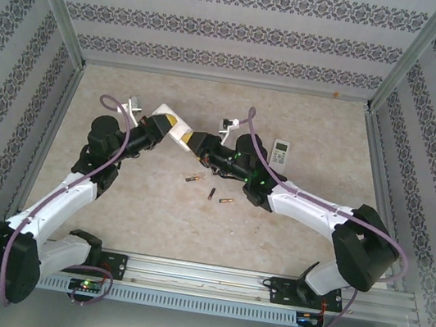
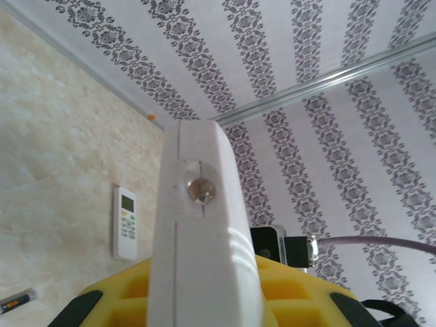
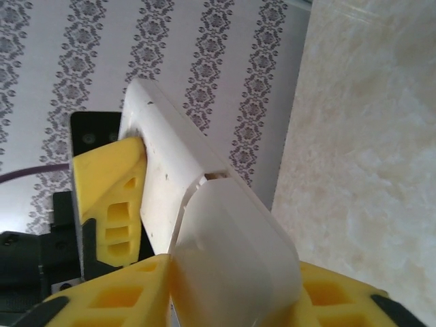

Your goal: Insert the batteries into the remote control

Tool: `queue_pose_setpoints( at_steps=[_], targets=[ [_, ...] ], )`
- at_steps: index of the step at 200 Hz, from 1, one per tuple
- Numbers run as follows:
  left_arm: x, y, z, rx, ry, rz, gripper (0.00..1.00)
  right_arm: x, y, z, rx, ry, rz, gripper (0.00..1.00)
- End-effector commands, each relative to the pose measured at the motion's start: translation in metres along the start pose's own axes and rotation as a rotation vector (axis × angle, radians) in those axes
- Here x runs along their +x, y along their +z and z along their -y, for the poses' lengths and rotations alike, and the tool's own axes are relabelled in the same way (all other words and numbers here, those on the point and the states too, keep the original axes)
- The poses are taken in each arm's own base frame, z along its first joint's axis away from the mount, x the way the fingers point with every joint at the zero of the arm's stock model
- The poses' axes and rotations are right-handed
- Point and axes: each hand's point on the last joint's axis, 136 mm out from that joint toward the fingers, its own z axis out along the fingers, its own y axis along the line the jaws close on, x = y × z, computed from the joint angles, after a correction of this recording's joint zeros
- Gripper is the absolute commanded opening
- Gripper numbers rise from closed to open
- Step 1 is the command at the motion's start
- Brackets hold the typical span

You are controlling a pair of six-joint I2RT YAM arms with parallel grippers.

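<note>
A beige marbled table (image 1: 308, 120) stands within floral-striped walls (image 1: 225, 15) and aluminium posts (image 1: 55, 1).

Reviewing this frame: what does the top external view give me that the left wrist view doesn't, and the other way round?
Top external adds: the right end effector at the remote's far end, and three loose batteries. Left wrist adds: a close look at the remote's end face with its round lens. Shared: the left end effector clamped on the remote, the second remote lying on the table, a battery.
</note>
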Motion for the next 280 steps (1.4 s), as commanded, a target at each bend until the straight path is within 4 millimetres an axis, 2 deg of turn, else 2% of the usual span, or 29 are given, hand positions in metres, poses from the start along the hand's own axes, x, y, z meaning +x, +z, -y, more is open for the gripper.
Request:
queue_pose_setpoints(
  at_steps=[1, 17, 23, 34, 47, 87, 148, 182, 206, 226, 255, 280],
  targets=[
    [-0.015, -0.012, 0.04, 0.16, 0.005, 0.043, 0.01, 0.003, 0.001, 0.037, 0.076, 0.04, 0.009, 0.3],
    [-0.017, -0.014, 0.042, 0.18, -0.01, 0.04, 0.01, 0.005, 0.003, 0.039, 0.073, 0.053, -0.008, 0.3],
    [-0.016, -0.014, 0.041, 0.18, -0.013, 0.04, 0.01, 0.006, 0.005, 0.039, 0.07, 0.054, -0.015, 0.33],
    [-0.017, -0.014, 0.042, 0.18, -0.011, 0.042, 0.01, 0.006, 0.007, 0.037, 0.068, 0.055, -0.02, 0.47],
    [-0.018, -0.016, 0.042, 0.179, -0.007, 0.051, 0.01, 0.006, 0.008, 0.038, 0.069, 0.055, -0.019, 0.5],
    [-0.021, -0.021, 0.043, 0.169, 0.006, 0.066, 0.01, 0.006, 0.005, 0.044, 0.08, 0.058, -0.012, 0.37],
    [-0.03, -0.03, 0.033, 0.114, 0.034, 0.102, 0.01, 0.001, -0.008, 0.054, 0.099, 0.042, 0.021, 0.26],
    [-0.03, -0.028, 0.035, 0.127, 0.024, 0.094, 0.01, 0.002, -0.005, 0.048, 0.077, 0.03, 0.001, 0.24],
    [-0.029, -0.029, 0.03, 0.11, 0.034, 0.096, 0.01, -0.008, -0.013, 0.046, 0.077, 0.005, 0.025, 0.15],
    [-0.024, -0.032, 0.014, 0.029, 0.069, 0.092, 0.01, -0.032, -0.036, 0.068, 0.155, -0.053, 0.091, 0.15],
    [-0.009, -0.041, -0.026, -0.128, 0.125, 0.066, 0.0, -0.073, -0.08, 0.144, 0.447, -0.169, 0.134, 0.15],
    [0.009, -0.048, -0.052, -0.183, 0.12, 0.028, 0.0, -0.09, -0.087, 0.189, 0.543, -0.179, 0.089, 0.15]
  ],
)
